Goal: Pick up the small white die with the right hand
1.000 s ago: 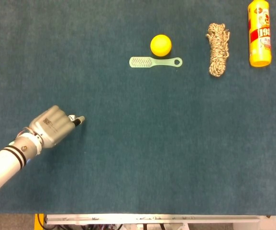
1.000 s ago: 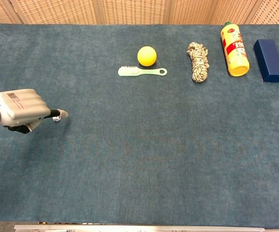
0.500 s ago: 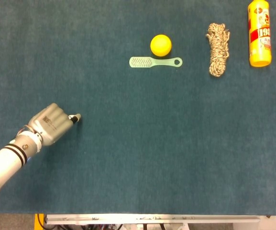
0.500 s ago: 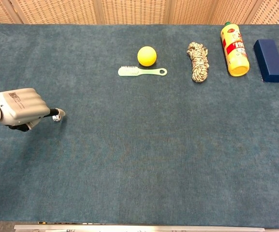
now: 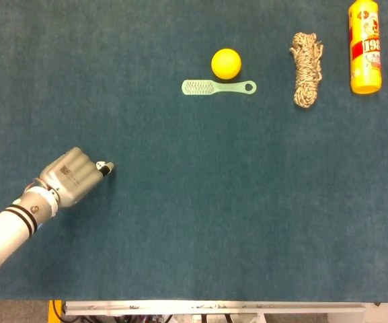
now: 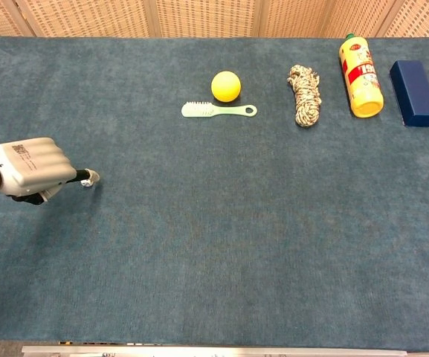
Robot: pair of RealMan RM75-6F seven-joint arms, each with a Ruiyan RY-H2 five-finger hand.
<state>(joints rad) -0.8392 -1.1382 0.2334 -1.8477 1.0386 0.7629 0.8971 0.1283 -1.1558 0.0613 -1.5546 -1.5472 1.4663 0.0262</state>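
Note:
The small white die (image 5: 101,164) sits at the left side of the blue cloth, also visible in the chest view as the die (image 6: 86,181). My left hand (image 5: 72,176) reaches in from the lower left, and the chest view shows the same hand (image 6: 30,168). Its fingers are curled in and one fingertip (image 5: 109,167) sticks out past the die. The die is pinched between that fingertip and the curled fingers, low over the cloth. Neither view shows my right hand.
At the back lie a yellow ball (image 5: 226,63), a pale green brush (image 5: 218,87), a coil of rope (image 5: 305,69), a yellow bottle (image 5: 364,46) and a dark blue box (image 6: 414,82). The table's front edge (image 5: 214,306) runs along the bottom.
The outstretched fingertip has drawn in toward the die and the left hand has shifted slightly left. The die has stayed in about the same place.

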